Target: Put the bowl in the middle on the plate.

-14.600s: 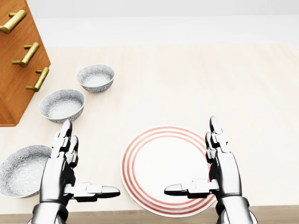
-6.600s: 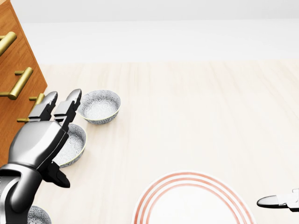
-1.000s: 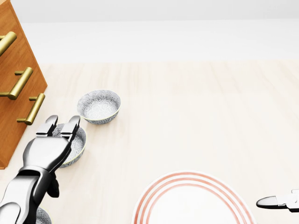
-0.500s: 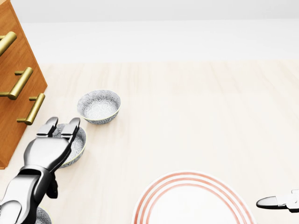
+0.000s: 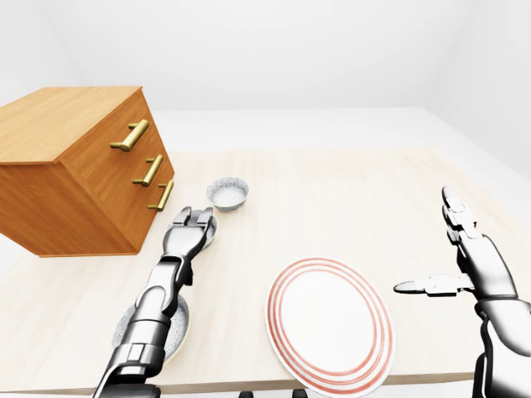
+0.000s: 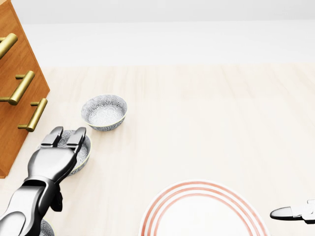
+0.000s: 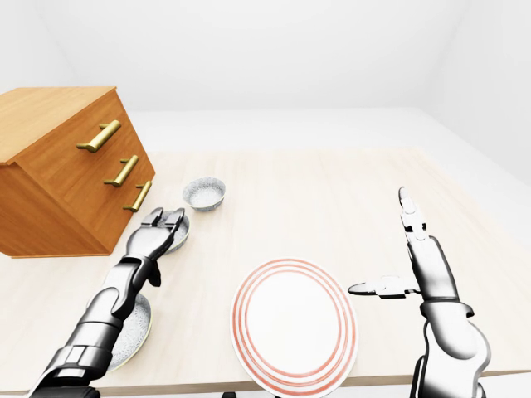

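The fingers [image 6: 77, 137] of the left hand [image 6: 51, 160] are lying stretched over the middle bowl [image 6: 84, 151], not closing round it; that bowl is sitting on the table [image 6: 206, 113] beside the drawer chest [image 5: 75, 166]. Further right the plate [image 5: 329, 326] is lying well apart from the bowl, and the right hand [image 7: 427, 278] is hovering beyond it, fingers spread open.

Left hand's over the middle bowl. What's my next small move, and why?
Probably curl the fingers down over the rim to grip it. The left hand lies across the middle bowl with fingers straight, not closed on it, and the bowl sits on the table, well apart from the plate.
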Robot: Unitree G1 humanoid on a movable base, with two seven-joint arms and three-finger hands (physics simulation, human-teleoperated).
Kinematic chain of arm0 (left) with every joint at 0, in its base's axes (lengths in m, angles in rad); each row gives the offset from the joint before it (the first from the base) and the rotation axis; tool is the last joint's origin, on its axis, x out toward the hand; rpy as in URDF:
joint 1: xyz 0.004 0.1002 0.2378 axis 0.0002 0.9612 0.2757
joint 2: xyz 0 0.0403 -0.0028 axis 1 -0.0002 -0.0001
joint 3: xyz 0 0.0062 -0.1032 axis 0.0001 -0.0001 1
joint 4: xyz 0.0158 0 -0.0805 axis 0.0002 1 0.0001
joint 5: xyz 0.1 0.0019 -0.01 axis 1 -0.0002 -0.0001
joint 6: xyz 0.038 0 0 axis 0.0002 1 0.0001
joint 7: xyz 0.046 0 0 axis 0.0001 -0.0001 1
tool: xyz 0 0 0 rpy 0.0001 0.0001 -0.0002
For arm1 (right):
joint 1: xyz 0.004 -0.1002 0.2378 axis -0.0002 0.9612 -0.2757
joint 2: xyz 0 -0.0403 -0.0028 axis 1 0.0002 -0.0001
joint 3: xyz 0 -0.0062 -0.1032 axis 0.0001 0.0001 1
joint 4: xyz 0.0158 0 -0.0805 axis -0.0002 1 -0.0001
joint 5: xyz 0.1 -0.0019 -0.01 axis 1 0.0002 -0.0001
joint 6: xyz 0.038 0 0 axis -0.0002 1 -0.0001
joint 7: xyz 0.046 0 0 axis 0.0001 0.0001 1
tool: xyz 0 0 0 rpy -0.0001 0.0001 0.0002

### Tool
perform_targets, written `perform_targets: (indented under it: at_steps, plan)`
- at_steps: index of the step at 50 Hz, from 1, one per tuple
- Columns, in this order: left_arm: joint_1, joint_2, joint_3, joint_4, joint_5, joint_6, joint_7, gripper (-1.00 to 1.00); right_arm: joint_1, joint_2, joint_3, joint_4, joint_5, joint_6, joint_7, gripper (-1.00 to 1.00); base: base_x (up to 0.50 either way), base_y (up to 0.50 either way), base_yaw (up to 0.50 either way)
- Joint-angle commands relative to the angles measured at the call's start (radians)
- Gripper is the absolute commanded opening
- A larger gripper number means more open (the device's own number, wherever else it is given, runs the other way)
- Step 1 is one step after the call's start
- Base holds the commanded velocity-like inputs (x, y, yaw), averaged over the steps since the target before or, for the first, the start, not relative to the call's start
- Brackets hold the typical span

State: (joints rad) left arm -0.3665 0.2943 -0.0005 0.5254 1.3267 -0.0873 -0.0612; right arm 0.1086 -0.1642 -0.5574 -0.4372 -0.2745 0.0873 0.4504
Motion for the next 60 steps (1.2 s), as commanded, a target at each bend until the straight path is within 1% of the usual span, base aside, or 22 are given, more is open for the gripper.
perform_targets:
  at_steps: [1,8,14,26,36,41,42,43,45,46,47,48,49,50,52,55,56,58,60]
  plan:
    - [-0.008,-0.002,-0.005,0.020,0.000,0.000,0.009,1.00,0.000,0.001,-0.001,-0.007,-0.002,0.000,0.004,1.00,0.00,0.00,0.00]
    - [-0.004,-0.003,-0.008,0.022,0.001,0.000,0.014,1.00,0.000,0.002,0.000,-0.009,-0.004,0.000,0.004,1.00,0.00,0.00,0.00]
    - [-0.008,-0.003,-0.012,0.053,0.004,0.000,0.037,1.00,0.000,0.001,-0.001,-0.005,-0.001,0.000,0.003,1.00,0.00,0.00,0.00]
    - [-0.015,-0.004,-0.016,0.082,0.000,0.000,0.055,1.00,0.001,0.001,-0.002,0.000,0.001,0.000,0.003,1.00,0.00,0.00,0.00]
    - [-0.017,-0.006,-0.019,0.078,-0.004,0.000,0.053,1.00,0.000,0.001,0.000,0.011,0.001,0.000,-0.001,1.00,0.00,0.00,0.00]
    - [-0.006,-0.008,-0.017,0.057,-0.008,0.000,0.039,1.00,0.001,0.001,0.000,0.004,0.000,0.000,0.000,1.00,0.00,0.00,0.00]
    - [-0.004,-0.009,-0.015,0.055,-0.010,0.000,0.036,0.76,0.001,0.000,0.000,0.004,0.001,0.000,0.001,1.00,0.00,0.00,0.00]
    - [-0.004,-0.008,-0.016,0.057,-0.009,0.000,0.038,0.66,0.001,0.000,0.000,0.002,0.000,0.000,0.002,1.00,0.00,0.00,0.00]
    - [-0.004,-0.009,-0.016,0.059,-0.010,0.000,0.038,0.66,0.000,0.001,0.000,0.007,0.000,0.000,0.000,1.00,0.00,0.00,0.00]
    - [-0.004,-0.009,-0.015,0.059,-0.010,0.000,0.037,0.52,0.000,0.001,0.000,0.008,0.000,0.000,0.000,1.00,0.00,0.00,0.00]
    - [-0.005,-0.008,-0.016,0.060,-0.010,0.000,0.040,0.46,0.000,0.000,0.000,0.009,0.001,0.000,0.000,1.00,0.00,0.00,0.00]
    - [-0.006,-0.008,-0.015,0.062,-0.011,0.000,0.040,0.46,0.001,0.001,0.001,0.008,0.001,0.000,0.000,1.00,0.00,0.00,0.00]
    - [-0.008,-0.008,-0.015,0.064,-0.012,0.000,0.040,0.14,0.001,0.000,0.001,0.004,0.000,0.000,0.001,1.00,0.00,0.00,0.00]
    - [-0.010,-0.008,-0.016,0.065,-0.011,0.000,0.043,0.00,0.000,0.001,0.001,0.003,0.000,0.000,0.002,1.00,0.00,0.00,0.00]
    - [-0.012,-0.008,-0.016,0.067,-0.012,0.000,0.048,0.07,0.001,0.001,0.001,0.007,0.002,0.000,0.001,1.00,0.00,0.00,0.00]
    - [-0.014,-0.008,-0.016,0.072,-0.014,0.000,0.052,0.01,0.002,0.002,0.001,0.005,0.003,0.000,0.003,1.00,0.00,0.00,0.00]
    - [-0.014,-0.007,-0.016,0.071,-0.013,0.000,0.054,-0.04,0.002,0.002,0.002,0.004,0.003,0.000,0.003,1.00,0.00,0.00,0.00]
    - [-0.013,-0.008,-0.017,0.074,-0.014,0.000,0.057,-0.40,0.004,0.003,0.000,-0.006,0.004,0.000,0.007,1.00,0.00,0.00,0.00]
    - [-0.011,-0.009,-0.017,0.075,-0.015,0.000,0.062,-0.33,0.005,0.004,0.000,-0.006,0.004,0.000,0.009,1.00,0.00,0.00,0.00]
